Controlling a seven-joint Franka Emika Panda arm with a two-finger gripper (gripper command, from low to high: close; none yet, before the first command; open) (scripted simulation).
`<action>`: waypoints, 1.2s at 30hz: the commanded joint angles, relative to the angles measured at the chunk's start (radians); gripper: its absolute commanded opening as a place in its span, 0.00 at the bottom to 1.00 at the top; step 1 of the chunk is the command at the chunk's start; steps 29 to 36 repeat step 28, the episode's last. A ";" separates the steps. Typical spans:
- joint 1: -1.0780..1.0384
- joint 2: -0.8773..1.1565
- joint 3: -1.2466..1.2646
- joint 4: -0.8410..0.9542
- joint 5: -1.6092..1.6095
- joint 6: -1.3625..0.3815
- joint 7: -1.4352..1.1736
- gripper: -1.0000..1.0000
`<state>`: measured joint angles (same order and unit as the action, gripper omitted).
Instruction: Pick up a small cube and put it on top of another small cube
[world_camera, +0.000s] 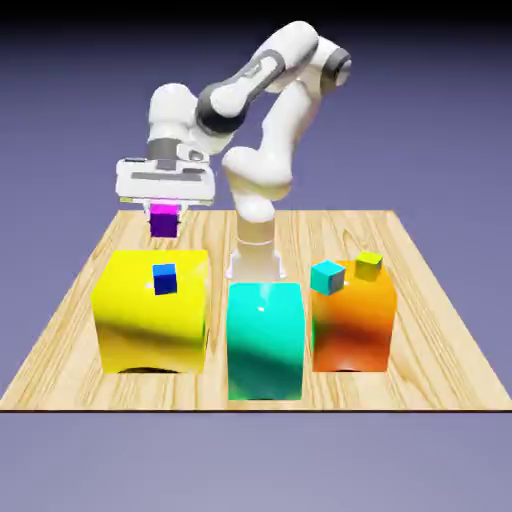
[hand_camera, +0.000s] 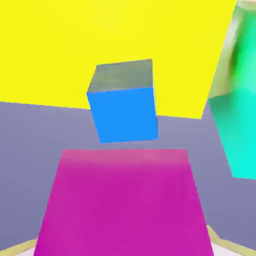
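Yellow (world_camera: 150, 320), teal (world_camera: 265, 340), orange blocks (world_camera: 352, 325) abreast, not touching.

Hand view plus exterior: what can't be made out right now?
- Gripper fingertips: hand view, hidden behind the magenta cube.
- Magenta cube's lower part: hand view, cut off by the bottom edge.
- Gap between magenta cube and blue cube: neither view settles it.
- Arm base: exterior view, behind the teal block.
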<state>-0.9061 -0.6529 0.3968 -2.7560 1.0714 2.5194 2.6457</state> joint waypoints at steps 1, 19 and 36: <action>0.036 0.009 -0.032 -0.002 -0.016 0.018 0.009 0.00; 0.688 0.165 -0.615 -0.034 -0.310 0.363 0.181 0.00; 0.940 0.226 -0.840 -0.046 -0.423 0.496 0.247 1.00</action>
